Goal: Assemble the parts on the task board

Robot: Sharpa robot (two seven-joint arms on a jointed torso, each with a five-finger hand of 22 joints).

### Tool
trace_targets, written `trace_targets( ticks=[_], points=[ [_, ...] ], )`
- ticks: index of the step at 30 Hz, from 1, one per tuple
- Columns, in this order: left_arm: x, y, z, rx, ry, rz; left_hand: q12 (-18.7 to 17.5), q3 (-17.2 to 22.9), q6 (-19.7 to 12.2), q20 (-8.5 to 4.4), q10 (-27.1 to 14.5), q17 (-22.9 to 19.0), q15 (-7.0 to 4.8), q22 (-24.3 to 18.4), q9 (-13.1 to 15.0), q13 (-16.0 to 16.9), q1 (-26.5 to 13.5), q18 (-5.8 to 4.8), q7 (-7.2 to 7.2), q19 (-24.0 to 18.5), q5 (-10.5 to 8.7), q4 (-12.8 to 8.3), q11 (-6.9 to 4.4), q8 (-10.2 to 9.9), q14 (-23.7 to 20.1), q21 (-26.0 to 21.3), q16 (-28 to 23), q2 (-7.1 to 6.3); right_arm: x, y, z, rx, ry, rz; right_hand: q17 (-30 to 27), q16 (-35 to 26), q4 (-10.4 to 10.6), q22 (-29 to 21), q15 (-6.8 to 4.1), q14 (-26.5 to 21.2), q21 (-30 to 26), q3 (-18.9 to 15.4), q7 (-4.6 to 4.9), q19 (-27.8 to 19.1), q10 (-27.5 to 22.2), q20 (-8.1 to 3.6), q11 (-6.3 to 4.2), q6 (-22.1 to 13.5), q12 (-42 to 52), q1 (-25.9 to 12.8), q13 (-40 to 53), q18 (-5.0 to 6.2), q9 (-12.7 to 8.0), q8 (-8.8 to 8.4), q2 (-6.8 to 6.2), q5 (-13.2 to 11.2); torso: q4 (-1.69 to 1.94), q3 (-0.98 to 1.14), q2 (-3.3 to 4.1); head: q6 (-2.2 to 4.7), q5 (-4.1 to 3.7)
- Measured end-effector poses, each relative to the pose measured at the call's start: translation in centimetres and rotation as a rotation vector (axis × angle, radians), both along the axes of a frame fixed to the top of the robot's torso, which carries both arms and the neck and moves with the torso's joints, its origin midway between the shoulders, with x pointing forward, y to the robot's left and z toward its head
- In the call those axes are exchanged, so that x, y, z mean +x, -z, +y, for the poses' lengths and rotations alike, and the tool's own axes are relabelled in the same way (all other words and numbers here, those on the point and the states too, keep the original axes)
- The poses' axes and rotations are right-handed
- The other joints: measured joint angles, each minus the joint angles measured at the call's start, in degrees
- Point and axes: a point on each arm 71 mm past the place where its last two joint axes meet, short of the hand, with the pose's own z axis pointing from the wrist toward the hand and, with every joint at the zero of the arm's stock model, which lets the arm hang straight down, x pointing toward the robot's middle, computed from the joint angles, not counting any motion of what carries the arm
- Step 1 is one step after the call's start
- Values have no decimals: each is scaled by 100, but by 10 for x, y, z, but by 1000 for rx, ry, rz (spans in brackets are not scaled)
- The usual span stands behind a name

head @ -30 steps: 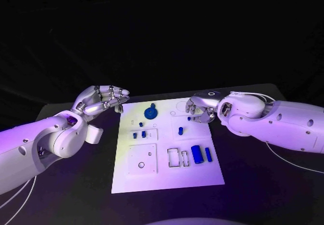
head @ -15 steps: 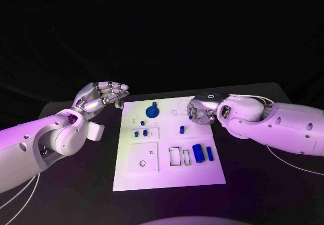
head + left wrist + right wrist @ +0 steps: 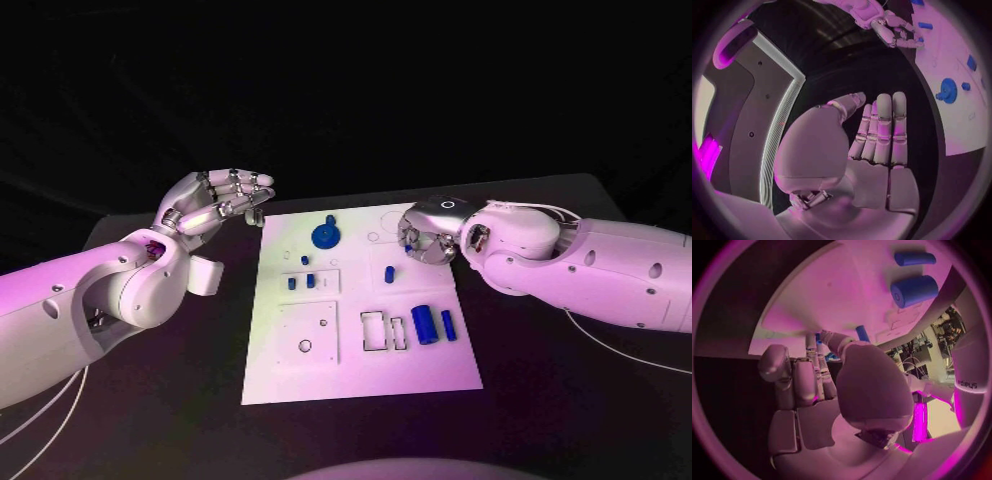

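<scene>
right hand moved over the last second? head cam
Barely. Its place against the task board is nearly unchanged: the right hand sits over the board's far right corner as before. The small shift in the picture is shared by the board, so it is camera motion.

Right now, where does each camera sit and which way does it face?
Head: on the robot's head, looking down at the board, both arms entering.
Left wrist: behind the left hand, facing along its palm toward the board's edge and the right hand.
Right wrist: behind the right hand, facing the board.
All three share the board.
</scene>
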Motion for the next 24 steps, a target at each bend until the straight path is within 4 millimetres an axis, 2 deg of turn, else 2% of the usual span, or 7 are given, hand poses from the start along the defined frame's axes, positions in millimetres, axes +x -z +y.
trace_targets(
  ticks=[5, 7, 14, 19, 24],
  points=[
    [0, 0, 0, -1, -2, 1, 23, 0, 0, 0, -27, 0, 0, 0, 5, 5, 0, 0, 0, 0, 0, 0, 16, 22, 0, 0, -22, 0, 1, 1, 1, -1, 3, -4, 10, 29, -8, 43, -8, -8, 45, 40, 3, 0, 51, 0, -32, 37, 14, 15, 17, 0, 32, 42, 76, -61, 1, 1, -1, -10, 0],
    [0, 0, 0, -1, -2, 2, 24, 0, 0, 0, -38, 0, 0, -2, 5, 7, 13, 0, 0, 0, 0, 0, 3, 23, 0, 0, -22, 13, 1, 1, 1, -2, 4, -6, 15, 62, -41, 71, -8, -8, 67, 91, -25, 20, 61, -20, -41, 65, 14, 38, 36, 1, 59, 44, 132, -151, -1, 1, -2, -16, 4],
    [0, 1, 1, 0, -3, 6, 24, 0, 0, 0, -129, -6, 0, -5, 5, 14, 24, 0, 0, 0, 0, 0, 15, 23, 0, 0, -22, 24, 0, 2, 2, -7, 4, -14, 15, 87, -131, 140, -28, 13, 111, 298, -25, 20, 93, -20, -50, 64, -32, 53, 84, 0, 153, 83, 267, -357, -6, 1, -3, -24, 6],
    [1, 1, 1, 2, -5, 10, 24, 18, 0, 0, -180, -11, 21, -5, 4, 14, 24, 0, 0, 0, 0, -18, 26, 23, -21, 0, -22, 24, -1, 2, 3, -14, 1, -23, 9, 108, -214, 178, -28, 13, 155, 387, -25, 20, 142, -20, -62, 105, -55, 88, 110, 1, 200, 114, 320, -380, -5, -3, -4, -24, -2],
    [1, 1, 1, 5, -5, 16, 24, 2, 0, 0, -247, -18, 1, -5, 10, 13, 24, 0, 0, 0, 0, -33, 52, 51, -41, 0, -22, 24, -2, 3, 3, -19, -1, -31, -5, 108, -192, 201, -28, 12, 155, 410, -25, 40, 142, -40, -62, 105, -64, 61, 119, 0, 230, 115, 348, -401, -3, -6, -4, -22, -7]
  ],
)
